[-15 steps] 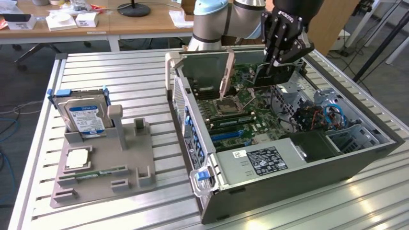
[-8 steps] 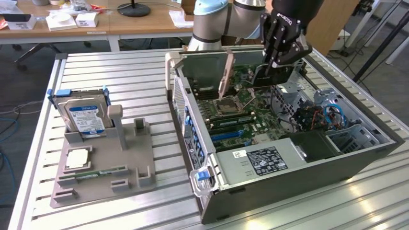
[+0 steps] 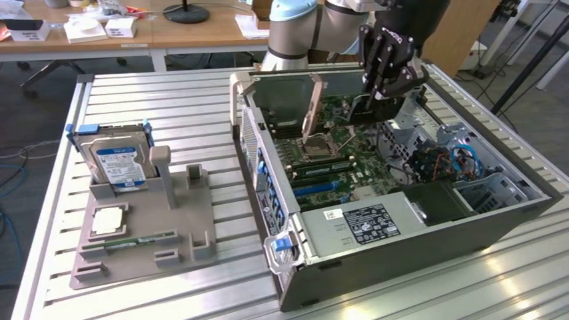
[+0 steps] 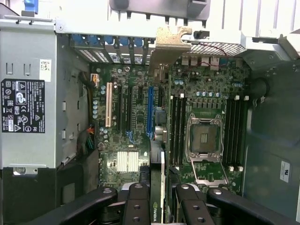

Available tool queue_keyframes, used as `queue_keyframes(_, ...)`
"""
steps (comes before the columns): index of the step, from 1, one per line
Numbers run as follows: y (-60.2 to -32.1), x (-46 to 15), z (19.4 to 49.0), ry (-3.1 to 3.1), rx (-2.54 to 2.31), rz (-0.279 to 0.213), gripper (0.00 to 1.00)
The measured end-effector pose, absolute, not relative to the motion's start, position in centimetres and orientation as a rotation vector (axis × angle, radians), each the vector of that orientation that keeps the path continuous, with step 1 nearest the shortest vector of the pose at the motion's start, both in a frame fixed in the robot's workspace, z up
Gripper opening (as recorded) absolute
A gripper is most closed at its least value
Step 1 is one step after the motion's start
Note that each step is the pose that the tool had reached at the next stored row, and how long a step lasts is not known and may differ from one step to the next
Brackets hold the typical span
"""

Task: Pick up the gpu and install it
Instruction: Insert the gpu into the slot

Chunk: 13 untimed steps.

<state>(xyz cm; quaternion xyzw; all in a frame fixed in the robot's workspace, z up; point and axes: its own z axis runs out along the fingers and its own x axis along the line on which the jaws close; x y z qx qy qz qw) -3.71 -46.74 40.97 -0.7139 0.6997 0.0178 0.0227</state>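
The arm reaches straight down from the far side into the open grey computer case (image 3: 444, 230). Its black gripper (image 3: 388, 93) (image 4: 160, 199) is clenched on the thin dark gpu card (image 3: 336, 110) (image 4: 162, 176), which is held on edge over the green motherboard (image 4: 126, 117).

**The gpu, on edge over the open computer's motherboard**

The gpu (image 4: 157, 208) is a thin dark card seen edge-on in the wrist view, with a green-and-white NVIDIA mark on its near end. It is clamped there between the black fingers of the gripper (image 4: 160, 199). It runs lengthwise to its pale metal end bracket (image 4: 169, 44), which sits by the case's rear slot openings. In the exterior view the bracket (image 3: 311, 110) stands tilted above the board. Whether the card's lower edge sits in a slot cannot be told.
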Motion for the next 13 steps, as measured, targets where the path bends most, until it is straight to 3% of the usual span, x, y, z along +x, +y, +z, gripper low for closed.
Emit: queue_keyframes(13,-46.8,-3.7,38.6,2.169,-2.213,0.06,0.26)
